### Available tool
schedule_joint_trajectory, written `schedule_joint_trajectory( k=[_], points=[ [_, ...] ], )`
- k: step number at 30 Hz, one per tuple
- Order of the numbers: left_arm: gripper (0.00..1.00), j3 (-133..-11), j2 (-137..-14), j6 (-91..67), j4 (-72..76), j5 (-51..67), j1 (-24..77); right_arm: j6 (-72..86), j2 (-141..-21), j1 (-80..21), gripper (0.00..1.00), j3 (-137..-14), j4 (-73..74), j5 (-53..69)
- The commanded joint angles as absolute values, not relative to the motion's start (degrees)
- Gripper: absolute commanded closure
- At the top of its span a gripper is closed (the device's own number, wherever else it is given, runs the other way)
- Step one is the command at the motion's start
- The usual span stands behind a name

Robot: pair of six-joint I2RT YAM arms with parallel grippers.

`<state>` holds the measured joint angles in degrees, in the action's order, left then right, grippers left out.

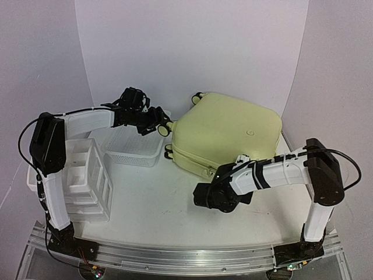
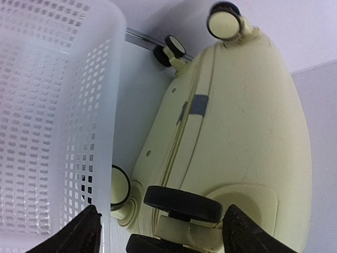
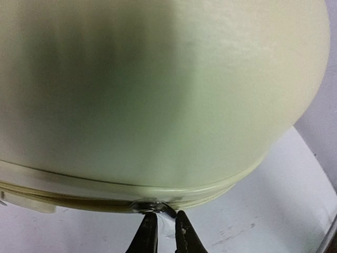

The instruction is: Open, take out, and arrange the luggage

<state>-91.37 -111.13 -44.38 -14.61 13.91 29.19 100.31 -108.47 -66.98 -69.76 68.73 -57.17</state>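
Observation:
The luggage (image 1: pixel 227 134) is a pale yellow hard-shell suitcase lying flat and closed at the back right of the table. My left gripper (image 1: pixel 166 129) is at its left end. In the left wrist view, this gripper (image 2: pixel 160 221) stands open, one black finger on each side of a black caster wheel (image 2: pixel 184 203). My right gripper (image 1: pixel 214 174) is at the near edge of the case. Its two thin fingers (image 3: pixel 166 213) are pinched close together on the silver zipper pull (image 3: pixel 150 205) at the seam under the shell (image 3: pixel 158 89).
A white mesh basket (image 1: pixel 134 146) sits just left of the suitcase and fills the left of the left wrist view (image 2: pixel 52 105). A white drawer organizer (image 1: pixel 87 175) stands at the near left. White walls enclose the back and sides.

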Motion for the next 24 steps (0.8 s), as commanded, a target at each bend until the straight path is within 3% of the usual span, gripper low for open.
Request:
schedule_joint_trajectory(
  k=[1,5,7,9,12,16,19,24],
  points=[
    [0.15,-92.9,-111.3,-30.2,-11.3,24.7,29.3,90.8,-98.6,-65.4,0.88,-63.7,72.6,-62.7],
    [0.06,-92.2,-111.1,-17.4,-10.0,37.8,29.3,61.2,-86.1,-63.6,0.74,-53.1,53.6,-57.6],
    [0.05,-92.3,-111.7,-14.0,-10.2,42.3,29.3,46.4,-78.5,-58.7,0.66,-45.7,40.6,-43.2],
    [0.05,-92.3,-112.3,-12.2,-10.6,46.2,29.3,42.1,-72.2,-53.6,0.58,-41.3,37.7,-32.8],
    [0.06,-91.6,-112.3,-11.1,-11.4,47.2,29.5,37.1,-65.4,-52.9,0.33,-38.0,37.0,-27.0],
    [0.07,-90.2,-111.0,-9.4,-12.3,47.5,30.9,31.5,-59.5,-52.8,0.1,-34.9,32.0,-19.9],
    [0.08,-88.8,-110.1,-8.9,-12.5,47.8,32.0,34.7,-56.5,-52.7,0.03,-32.6,28.4,-22.0],
    [0.1,-86.4,-109.0,-7.9,-12.9,48.7,33.8,41.6,-57.7,-52.5,0.02,-31.4,26.1,-28.7]
  ],
)
